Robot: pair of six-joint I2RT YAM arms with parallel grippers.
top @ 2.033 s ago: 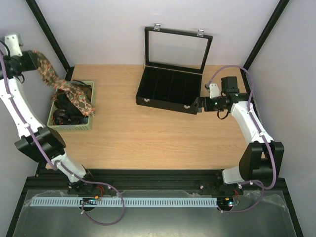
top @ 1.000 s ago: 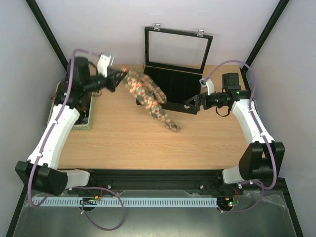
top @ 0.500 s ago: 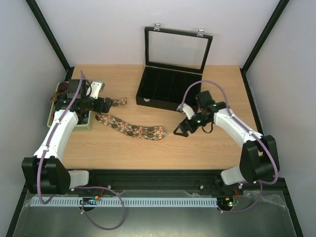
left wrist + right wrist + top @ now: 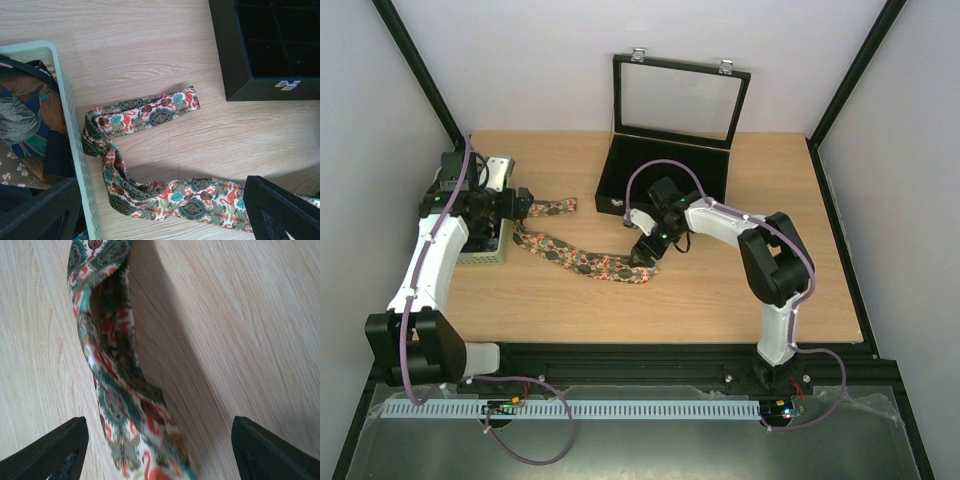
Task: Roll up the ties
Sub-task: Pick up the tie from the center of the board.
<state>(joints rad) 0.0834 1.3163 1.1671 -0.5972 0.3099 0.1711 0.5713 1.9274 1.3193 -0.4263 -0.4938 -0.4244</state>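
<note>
From above, the right pincer [image 4: 642, 256] covers the broad end of the patterned tie [image 4: 575, 258] near the middle of the bench [image 4: 720, 290]; whether it touches the cloth cannot be told. The left arm [image 4: 430, 260] hides most of the green basket [image 4: 480, 257] at the bench's left edge. In the left wrist view that basket is cut by the left and bottom edges, and the bunched fabrics [image 4: 20, 125] inside it are too tangled to count. There the tie runs out at the right edge, and the black case [image 4: 230, 65] is cropped at the top right corner. The right wrist view blurs the tie's lower stretch, with both ends out of frame.
</note>
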